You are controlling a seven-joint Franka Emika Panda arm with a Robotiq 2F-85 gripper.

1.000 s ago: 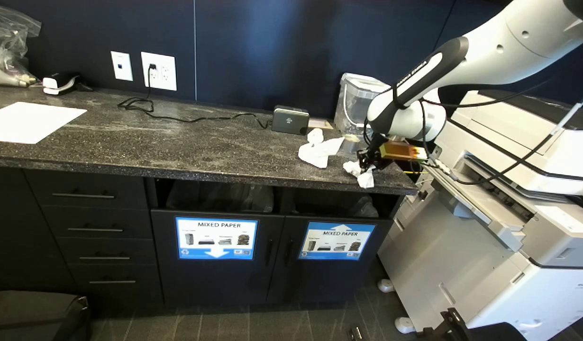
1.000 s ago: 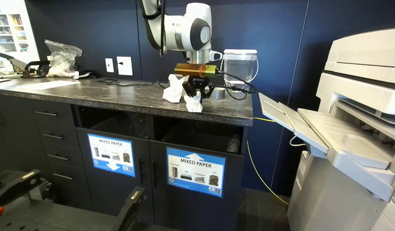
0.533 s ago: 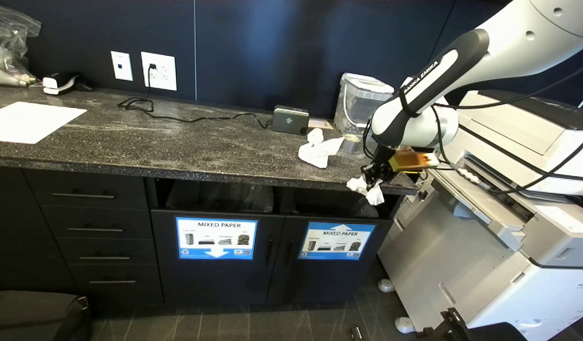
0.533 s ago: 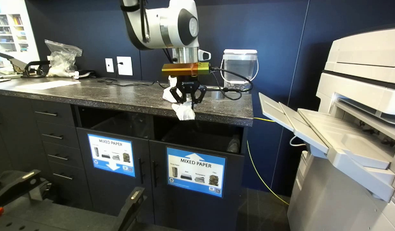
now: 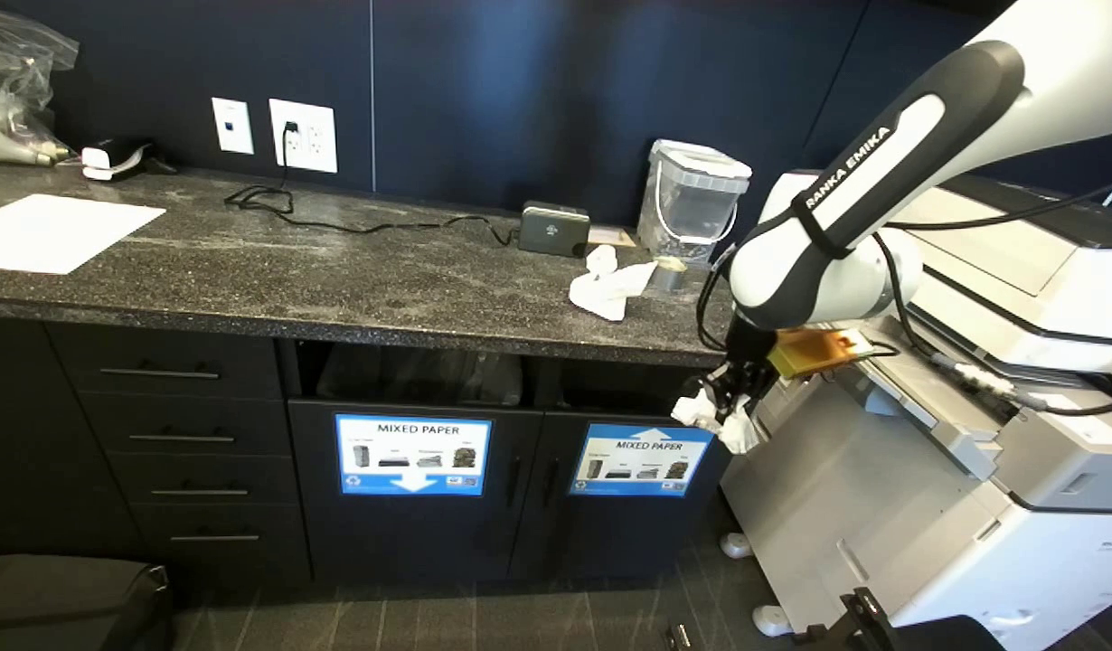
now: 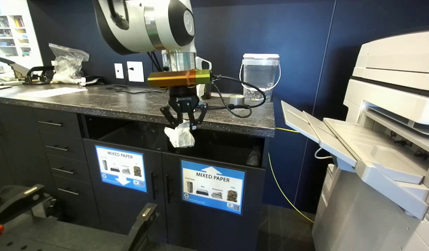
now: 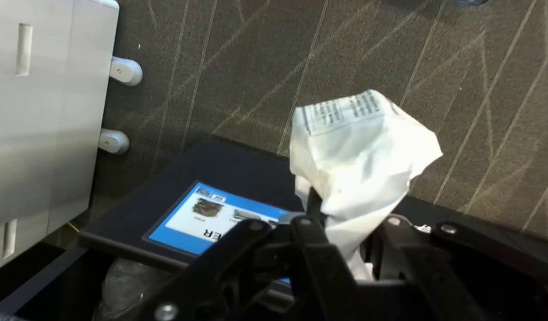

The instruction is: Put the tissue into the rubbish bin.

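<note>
My gripper (image 5: 728, 411) is shut on the tissue (image 5: 696, 411), a crumpled white wad that hangs below the fingertips in both exterior views. In an exterior view the gripper (image 6: 186, 126) holds the tissue (image 6: 181, 137) in front of the counter's edge, across the left part of the right bin's opening. The right rubbish bin (image 6: 214, 225) has a black front with a blue-and-white label and an open slot above. In the wrist view the tissue (image 7: 354, 156) sticks out beyond the gripper (image 7: 343, 218), and the bin's front (image 7: 243, 165) shows behind it.
A like bin (image 5: 411, 538) stands beside it. A more bunched-up white wad (image 5: 610, 291) lies on the dark counter (image 5: 384, 280), near a tape roll (image 6: 237, 100), a black box (image 5: 554, 230) and a translucent bucket (image 6: 260, 75). A large printer (image 5: 881, 479) stands at the right.
My gripper has carried the tissue from over the counter's front edge outward and down, to below the countertop in front of the bin. In an exterior view it also shifted left.
</note>
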